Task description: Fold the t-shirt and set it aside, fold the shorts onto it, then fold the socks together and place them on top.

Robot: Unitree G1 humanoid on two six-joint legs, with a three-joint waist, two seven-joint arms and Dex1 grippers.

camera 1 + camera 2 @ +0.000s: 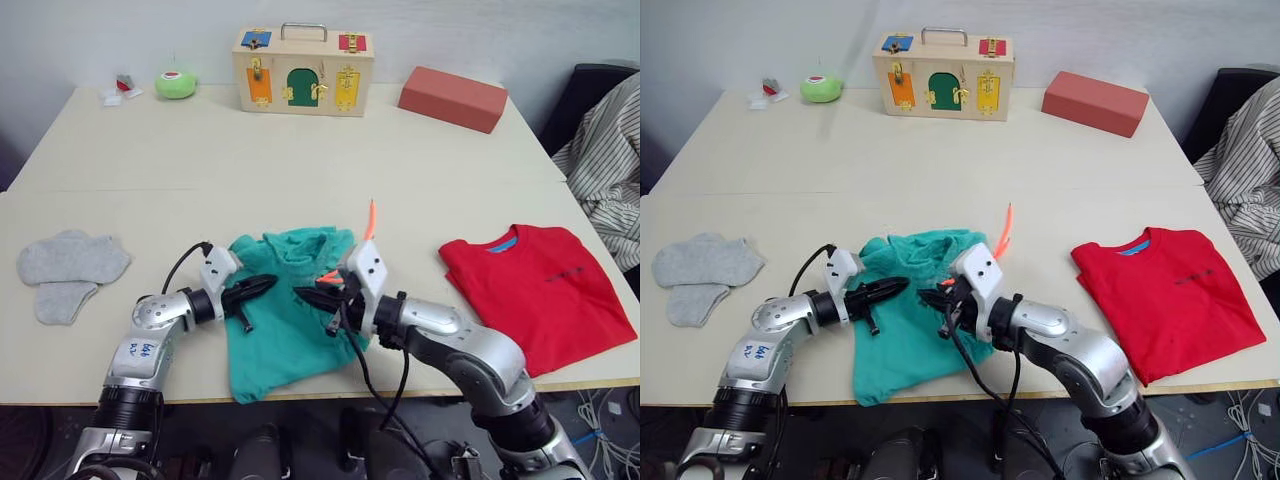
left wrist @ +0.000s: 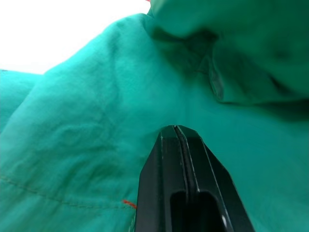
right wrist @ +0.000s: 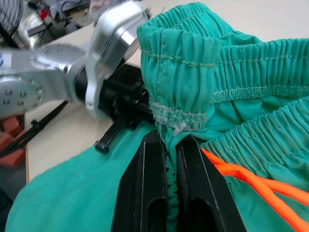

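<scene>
The teal-green shorts (image 1: pixel 285 335) lie crumpled near the table's front edge, between my two arms. My right gripper (image 1: pixel 306 295) is shut on a bunched fold of their elastic waistband (image 3: pixel 179 104), and the orange drawstring (image 3: pixel 241 176) trails beside its fingers. From the left, my left gripper (image 1: pixel 262 287) points at the same spot; its fingers (image 2: pixel 176 145) are pressed together over the cloth with nothing between them. At the right lies the red t-shirt (image 1: pixel 545 290), folded. The grey socks (image 1: pixel 70 268) rest flat at the far left.
A wooden latch box (image 1: pixel 303 72), a salmon-red block (image 1: pixel 452 98) and a green round object (image 1: pixel 175 85) stand along the table's far edge. A striped cloth (image 1: pixel 605 160) hangs over a chair past the right edge.
</scene>
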